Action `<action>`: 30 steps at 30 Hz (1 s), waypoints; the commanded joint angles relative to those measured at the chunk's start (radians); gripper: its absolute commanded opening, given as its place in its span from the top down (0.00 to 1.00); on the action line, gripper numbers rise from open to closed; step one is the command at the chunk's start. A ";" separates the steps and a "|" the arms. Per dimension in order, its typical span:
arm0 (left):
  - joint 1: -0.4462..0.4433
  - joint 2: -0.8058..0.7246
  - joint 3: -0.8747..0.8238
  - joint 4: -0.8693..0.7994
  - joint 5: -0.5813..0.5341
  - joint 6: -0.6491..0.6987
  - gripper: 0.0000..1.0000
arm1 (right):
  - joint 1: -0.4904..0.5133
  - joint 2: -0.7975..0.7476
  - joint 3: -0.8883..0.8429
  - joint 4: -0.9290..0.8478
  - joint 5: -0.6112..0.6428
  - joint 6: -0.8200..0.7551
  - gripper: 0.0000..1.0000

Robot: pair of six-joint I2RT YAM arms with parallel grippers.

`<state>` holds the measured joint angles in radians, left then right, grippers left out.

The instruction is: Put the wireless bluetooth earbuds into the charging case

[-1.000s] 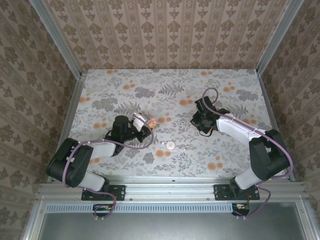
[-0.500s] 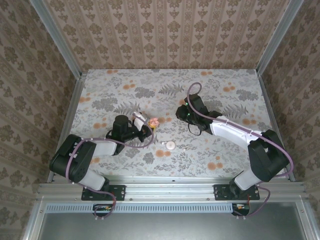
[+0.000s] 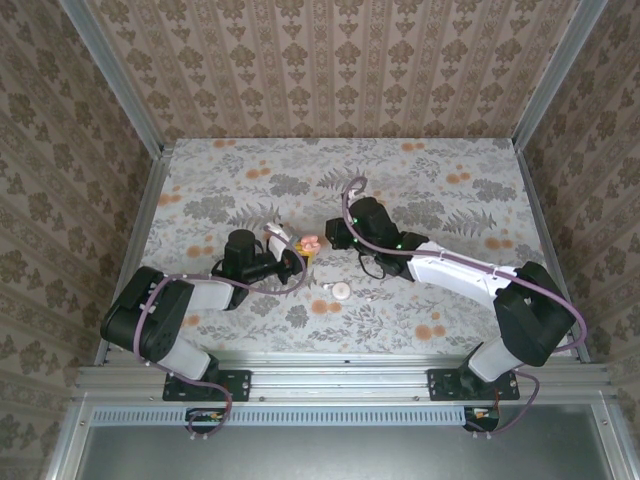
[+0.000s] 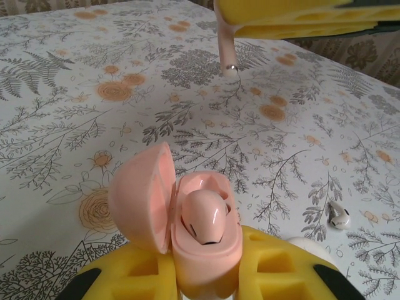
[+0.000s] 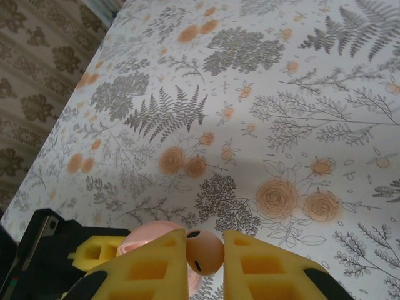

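The left hand (image 4: 206,278) is clamped on the salmon-pink clamshell charging case (image 4: 181,228), yellow foam pads squeezing its base. It holds the case lid-open about midway between the near and far edges of the floral-printed surface (image 3: 450,160), a little left of centre. One glossy pink earbud (image 4: 205,220) sits seated inside; whether a free well lies beside it is hard to make out. Just to the right of the case hovers the right hand (image 5: 206,265), pinched tight on a second pink earbud (image 5: 203,251), with the head caught between its yellow pads. From the left wrist view that earbud's thin stem and metal tip hang down beyond the case, not touching it. So this looks like the delivery step: one bud home, the other in the air and closing on the case. The next move calls for fine alignment: bring the stem right over the open cavity, match its tilt to the case, ease it down, and let go only once it seats, while the left hand keeps the case steady. Down toward the near edge a loose whitish earbud (image 4: 339,215) lies on the surface near a small pale round puck (image 3: 341,291); whether they belong to this set I cannot tell.
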<state>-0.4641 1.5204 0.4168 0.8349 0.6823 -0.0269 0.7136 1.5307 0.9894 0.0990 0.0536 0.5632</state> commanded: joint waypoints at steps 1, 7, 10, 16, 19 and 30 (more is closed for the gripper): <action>0.004 -0.036 0.009 0.038 0.041 -0.021 0.88 | 0.018 -0.020 0.015 0.040 0.038 -0.106 0.83; 0.003 -0.056 0.011 0.035 0.039 -0.027 0.88 | 0.045 -0.036 -0.013 0.087 0.055 -0.237 0.82; 0.002 -0.057 0.014 0.041 0.045 -0.032 0.88 | 0.048 -0.036 -0.014 0.102 0.058 -0.282 0.83; 0.030 -0.073 0.010 0.042 0.042 -0.040 0.88 | 0.064 -0.022 -0.001 0.119 0.048 -0.325 0.82; 0.031 -0.080 0.007 0.043 0.038 -0.045 0.88 | 0.079 -0.024 -0.007 0.123 0.048 -0.360 0.82; 0.032 -0.082 0.004 0.071 0.046 -0.063 0.88 | 0.091 -0.018 -0.022 0.140 0.078 -0.393 0.82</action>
<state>-0.4366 1.4609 0.4168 0.8650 0.7006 -0.0647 0.7994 1.5265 0.9802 0.1997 0.0971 0.1925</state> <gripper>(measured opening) 0.190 0.178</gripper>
